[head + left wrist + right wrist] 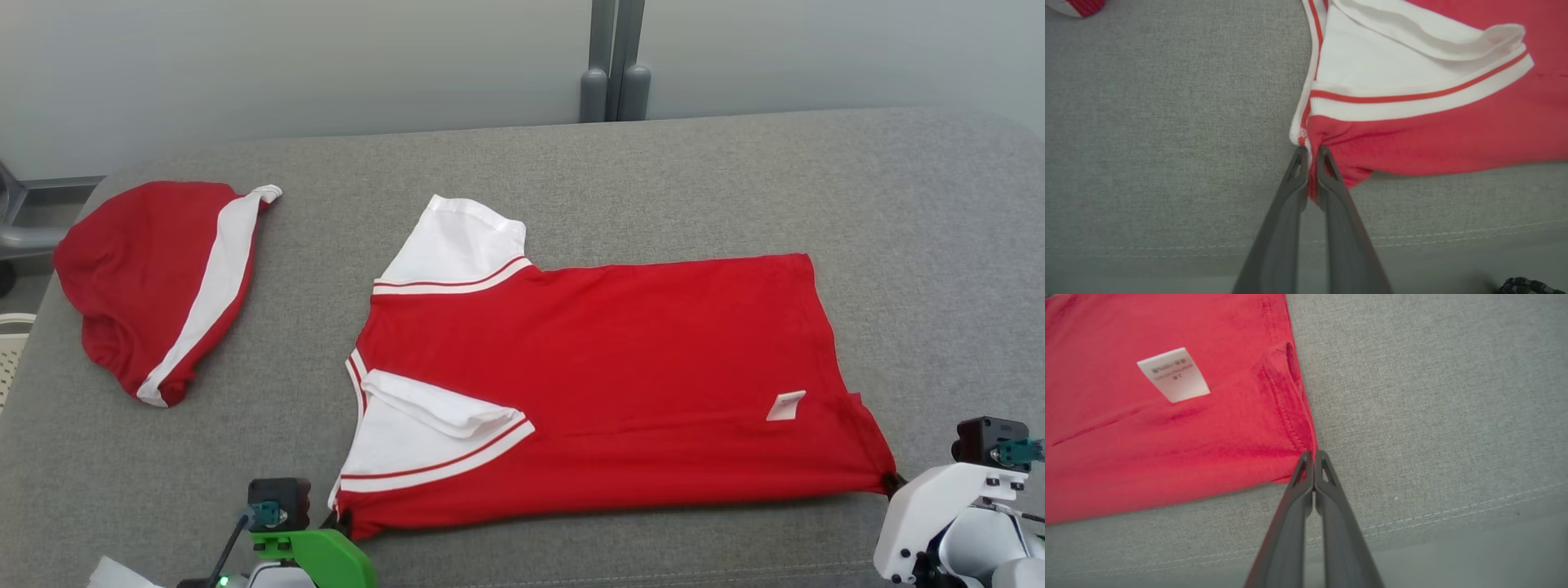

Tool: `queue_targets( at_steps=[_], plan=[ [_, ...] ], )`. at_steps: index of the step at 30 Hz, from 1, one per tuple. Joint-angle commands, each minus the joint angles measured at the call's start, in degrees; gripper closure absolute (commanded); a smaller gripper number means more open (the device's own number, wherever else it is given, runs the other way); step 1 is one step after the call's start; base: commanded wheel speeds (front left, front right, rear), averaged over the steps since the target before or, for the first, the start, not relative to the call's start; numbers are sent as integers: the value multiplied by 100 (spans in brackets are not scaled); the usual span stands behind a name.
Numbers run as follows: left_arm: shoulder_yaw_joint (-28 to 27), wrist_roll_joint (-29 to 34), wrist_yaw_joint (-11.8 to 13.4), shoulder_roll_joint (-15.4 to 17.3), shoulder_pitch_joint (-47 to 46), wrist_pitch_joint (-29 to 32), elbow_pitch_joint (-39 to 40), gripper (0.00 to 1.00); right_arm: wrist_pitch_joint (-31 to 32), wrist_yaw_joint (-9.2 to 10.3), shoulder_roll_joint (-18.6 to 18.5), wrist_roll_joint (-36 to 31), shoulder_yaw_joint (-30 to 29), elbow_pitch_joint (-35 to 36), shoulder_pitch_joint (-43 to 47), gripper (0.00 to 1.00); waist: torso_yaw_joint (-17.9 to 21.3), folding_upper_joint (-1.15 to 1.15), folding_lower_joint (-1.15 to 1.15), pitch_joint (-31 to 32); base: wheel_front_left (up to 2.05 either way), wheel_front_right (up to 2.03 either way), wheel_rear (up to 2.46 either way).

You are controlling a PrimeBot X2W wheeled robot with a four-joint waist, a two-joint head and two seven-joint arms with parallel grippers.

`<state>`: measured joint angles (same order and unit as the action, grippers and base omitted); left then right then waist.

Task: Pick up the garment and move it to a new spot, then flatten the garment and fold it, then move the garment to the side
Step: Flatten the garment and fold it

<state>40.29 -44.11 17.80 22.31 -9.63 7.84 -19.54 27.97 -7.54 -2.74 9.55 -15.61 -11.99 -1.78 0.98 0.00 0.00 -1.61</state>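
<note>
- Landmark first: a red-and-white bundle (pixel 155 286) of cloth sits at the left end of the grey upholstered surface (pixel 898 204). I place everything else from it.
- My left gripper (pixel 1310 154) is at the shirt corner closest to the bundle, on the near edge. Its fingers are all but closed, with a sliver of red cloth pinched between them just below the collar band.
- The red T-shirt (pixel 604 367), the garment I am working, lies to the right of the bundle and well apart from it. Its neck end points toward the bundle and its hem away.
- It looks mostly flat: the body is smooth with a few shallow creases. The far white sleeve (pixel 457 241) sticks out, and the near white sleeve (pixel 424 433) is turned in over the body and rumpled.
- A white care label (pixel 785 405) shows on the red cloth near the hem, on the side away from the bundle.
- My right gripper (pixel 1312 455) is at the near hem corner, the one farthest from the bundle. Its fingers are fully closed on the stitched hem.
- My reading: placing and flattening look nearly done. With both near corners held, letting go of them comes next, before the main fold. Moving the shirt aside remains after that.
</note>
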Motion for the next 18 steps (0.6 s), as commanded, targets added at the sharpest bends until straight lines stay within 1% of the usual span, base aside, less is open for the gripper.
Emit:
queue_targets(
  at_steps=[1, 6, 10, 11, 12, 13, 16, 18],
  plan=[
    [10, -24, 106, 82, 139, 39, 95, 100, 60, 10, -29, 59, -56, 121, 173, 100, -14, 0, 0, 3, 0, 0, 0],
    [39, -27, 160, 116, 229, 92, 241, 100, 156, 10, -26, 162, -60, 280, 354, 100, -22, 0, 0, -6, 0, 0, 0],
    [57, -42, 228, 138, 264, 176, 315, 100, 273, 9, -26, 193, 46, 371, 407, 100, -7, 0, 0, -18, 0, 0, 0],
    [73, -34, 230, 140, 268, 197, 327, 67, 304, 9, -26, 204, 77, 391, 412, 100, -8, 0, 0, -16, 0, 0, 0],
    [101, -17, 227, 150, 277, 211, 324, 2, 356, 9, -19, 196, 124, 397, 428, 62, -10, 0, 0, -11, 0, 0, 0],
    [107, -7, 238, 157, 287, 201, 323, 0, 363, 9, -20, 192, 127, 426, 440, 0, -15, 0, 0, -3, 0, 0, 0],
    [116, -11, 250, 132, 349, 146, 295, 0, 287, 9, -19, 247, 72, 443, 489, 0, -54, 0, 0, 73, 0, 0, 0],
    [56, -29, 275, 107, 384, -2, 311, 0, 219, 9, -22, 253, 39, 439, 509, 0, -85, 0, 0, 130, 0, 0, 0]
  ],
)
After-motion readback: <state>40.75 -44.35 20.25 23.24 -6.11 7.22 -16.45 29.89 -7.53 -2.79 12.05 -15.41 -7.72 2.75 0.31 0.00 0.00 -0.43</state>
